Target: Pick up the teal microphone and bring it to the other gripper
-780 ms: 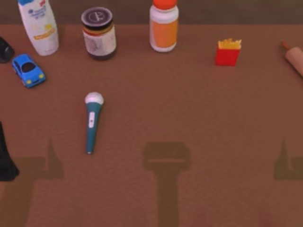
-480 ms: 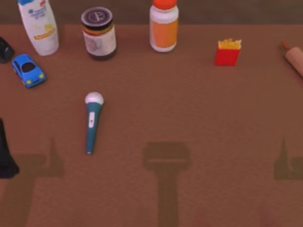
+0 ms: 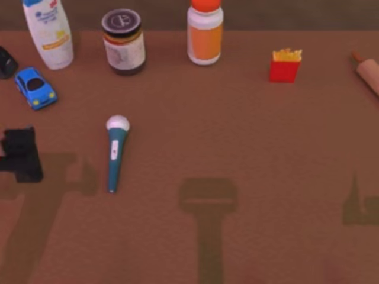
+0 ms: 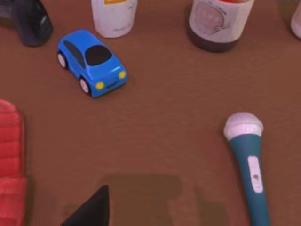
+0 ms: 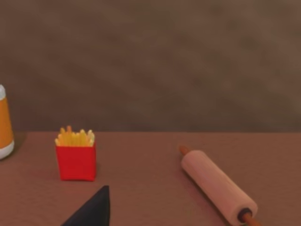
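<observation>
The teal microphone (image 3: 115, 154) lies flat on the bench (image 3: 249, 136), head toward 12 o'clock. The left claw (image 3: 21, 154) hovers at its 9 o'clock, well apart; whether it is released or clenched cannot be told. Risk: the slim tapered handle may roll or slip from an off-centre pinch. The blue toy car (image 3: 35, 87) sits near the approach.

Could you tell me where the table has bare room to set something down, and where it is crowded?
The widest bare patch lies right of the microphone and below the fries box, across the middle to the near edge. The far row is crowded: white bottle, jar, orange bottle. The left end effector and toy car fill the left edge.
</observation>
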